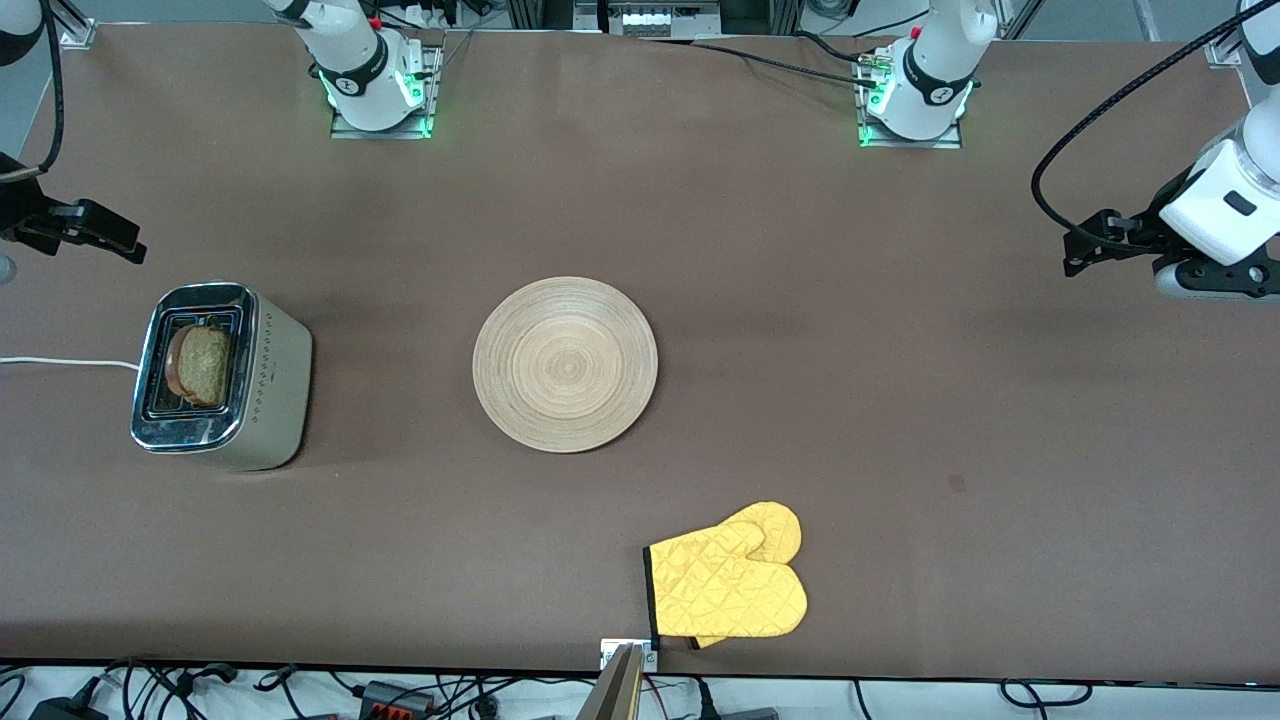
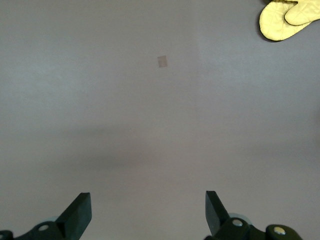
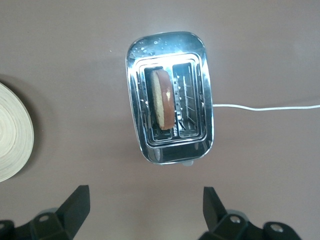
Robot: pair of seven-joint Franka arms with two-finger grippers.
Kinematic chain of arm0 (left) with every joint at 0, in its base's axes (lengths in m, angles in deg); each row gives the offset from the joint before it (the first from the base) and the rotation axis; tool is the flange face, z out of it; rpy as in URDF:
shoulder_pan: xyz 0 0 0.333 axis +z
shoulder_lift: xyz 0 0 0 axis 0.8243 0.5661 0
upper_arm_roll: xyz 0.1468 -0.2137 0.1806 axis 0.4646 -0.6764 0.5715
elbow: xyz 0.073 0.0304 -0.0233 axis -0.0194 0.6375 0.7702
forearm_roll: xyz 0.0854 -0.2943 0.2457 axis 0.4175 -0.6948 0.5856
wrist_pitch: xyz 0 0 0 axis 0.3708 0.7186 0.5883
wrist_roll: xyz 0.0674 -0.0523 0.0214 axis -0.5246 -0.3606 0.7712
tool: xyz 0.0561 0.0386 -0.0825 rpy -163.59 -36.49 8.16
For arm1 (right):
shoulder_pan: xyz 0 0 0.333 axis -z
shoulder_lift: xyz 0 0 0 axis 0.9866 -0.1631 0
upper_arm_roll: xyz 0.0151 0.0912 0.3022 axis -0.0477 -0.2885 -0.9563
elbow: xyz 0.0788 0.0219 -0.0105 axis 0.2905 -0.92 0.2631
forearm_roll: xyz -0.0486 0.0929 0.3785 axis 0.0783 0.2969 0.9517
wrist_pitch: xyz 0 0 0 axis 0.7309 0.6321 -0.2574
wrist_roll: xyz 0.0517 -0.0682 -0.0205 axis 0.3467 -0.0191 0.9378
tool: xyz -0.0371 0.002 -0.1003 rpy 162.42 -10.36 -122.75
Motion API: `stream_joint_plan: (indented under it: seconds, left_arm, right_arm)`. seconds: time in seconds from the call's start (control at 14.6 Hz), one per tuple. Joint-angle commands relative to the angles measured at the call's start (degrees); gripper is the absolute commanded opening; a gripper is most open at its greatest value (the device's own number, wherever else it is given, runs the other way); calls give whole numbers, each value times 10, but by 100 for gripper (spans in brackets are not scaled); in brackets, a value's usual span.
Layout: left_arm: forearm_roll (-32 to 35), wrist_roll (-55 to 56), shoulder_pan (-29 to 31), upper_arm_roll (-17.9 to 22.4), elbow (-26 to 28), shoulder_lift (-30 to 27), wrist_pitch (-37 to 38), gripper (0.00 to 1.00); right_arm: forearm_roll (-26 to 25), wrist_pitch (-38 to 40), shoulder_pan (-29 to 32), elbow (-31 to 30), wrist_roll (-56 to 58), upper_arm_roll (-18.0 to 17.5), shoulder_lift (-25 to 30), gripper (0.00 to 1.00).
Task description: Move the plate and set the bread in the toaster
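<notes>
Bread sitting tilted in toaster; could jam. Right tool hovering over toaster, left tool idling, both spread, empty.

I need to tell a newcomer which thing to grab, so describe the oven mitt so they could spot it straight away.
Start at the round wooden plate in the middle of the brown table. Come nearer to the front camera, a little toward the left arm's end, almost to the table's edge. The oven mitt lies flat there: bright yellow quilted fabric, the only soft thing.

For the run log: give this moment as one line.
bread in toaster | plate bare | left gripper open | right gripper open
</notes>
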Motion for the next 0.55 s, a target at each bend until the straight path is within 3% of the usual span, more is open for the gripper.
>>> stream_joint_plan:
  seconds: [0.0,0.48]
  left_arm:
    - [-7,5,1,-2,5,-11,5,100]
    - [-7,5,1,-2,5,-11,5,100]
  right_arm:
    - [3,-2,-2,11,-9,1,-8,100]
    - [25,0,4,11,-1,4,-10,100]
